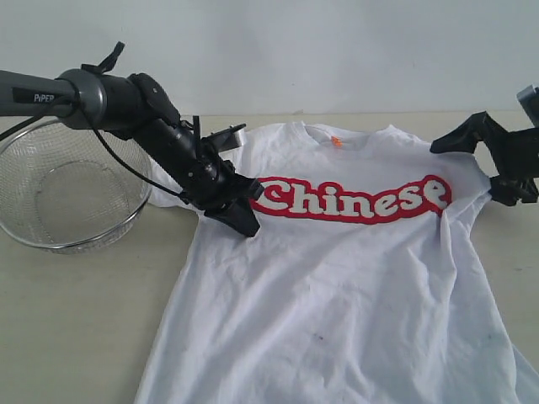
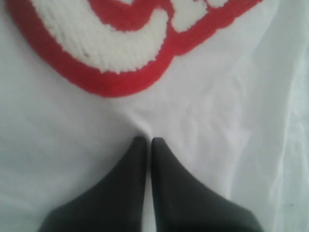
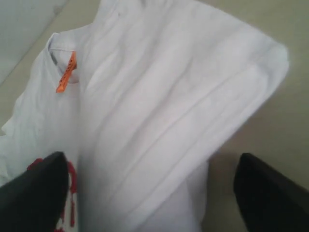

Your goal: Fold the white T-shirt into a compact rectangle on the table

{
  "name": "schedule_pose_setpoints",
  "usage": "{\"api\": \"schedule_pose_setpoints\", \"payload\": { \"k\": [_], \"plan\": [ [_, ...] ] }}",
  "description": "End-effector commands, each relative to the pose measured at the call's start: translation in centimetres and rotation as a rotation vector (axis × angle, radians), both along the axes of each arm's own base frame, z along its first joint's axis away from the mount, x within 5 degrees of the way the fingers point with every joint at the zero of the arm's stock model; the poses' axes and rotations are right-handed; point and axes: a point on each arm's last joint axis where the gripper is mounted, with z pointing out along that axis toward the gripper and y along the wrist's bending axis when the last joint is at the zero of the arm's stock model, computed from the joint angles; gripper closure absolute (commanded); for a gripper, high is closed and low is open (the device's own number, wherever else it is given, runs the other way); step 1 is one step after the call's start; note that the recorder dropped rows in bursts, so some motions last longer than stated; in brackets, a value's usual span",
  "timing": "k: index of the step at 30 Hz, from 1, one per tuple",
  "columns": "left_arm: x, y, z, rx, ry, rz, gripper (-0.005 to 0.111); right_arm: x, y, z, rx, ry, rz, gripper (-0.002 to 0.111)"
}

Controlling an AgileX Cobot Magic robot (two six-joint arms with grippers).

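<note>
The white T-shirt (image 1: 337,286) lies spread on the tabletop (image 1: 76,320), its right side bunched and partly folded in at the sleeve. The left end effector (image 2: 146,141) pinches it; the right end effector (image 3: 149,193) is spread, the sleeve (image 3: 193,96) beneath.

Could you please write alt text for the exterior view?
A white T-shirt lies spread face-up on a table; the left gripper pinches it beside the red lettering, and the right gripper hangs open at the opposite sleeve. A mesh basket stands far left.
</note>
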Motion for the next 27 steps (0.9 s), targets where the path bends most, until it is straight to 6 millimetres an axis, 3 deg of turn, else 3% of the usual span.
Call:
{"api": "schedule_pose_setpoints", "payload": {
  "k": [1,3,5,12,17,23,27],
  "plan": [
    [-0.2,-0.3,0.2,-0.008,0.016,-0.022,0.102,0.3,-0.7,0.0,-0.062,0.002,-0.064,0.069],
    [-0.2,-0.3,0.2,-0.008,0.016,-0.022,0.102,0.6,-1.0,0.1,-0.077,-0.005,-0.081,0.094],
    [-0.2,-0.3,0.2,-0.009,0.014,-0.024,0.102,0.9,-1.1,0.6,-0.075,-0.023,-0.089,0.109],
    [-0.3,-0.3,0.2,-0.009,0.015,-0.027,0.102,2.3,-1.4,2.8,-0.096,-0.122,-0.036,0.104],
    [-0.1,-0.3,0.1,-0.007,-0.002,-0.015,0.102,2.8,0.1,4.9,-0.071,-0.245,0.169,0.109],
    [-0.1,-0.3,0.1,-0.013,0.007,-0.012,0.102,2.9,4.8,4.5,-0.229,-0.18,0.516,0.109],
    [-0.1,-0.3,0.1,-0.013,0.007,-0.012,0.102,2.7,9.8,3.4,-0.348,-0.124,0.768,0.109]
  ]
}}
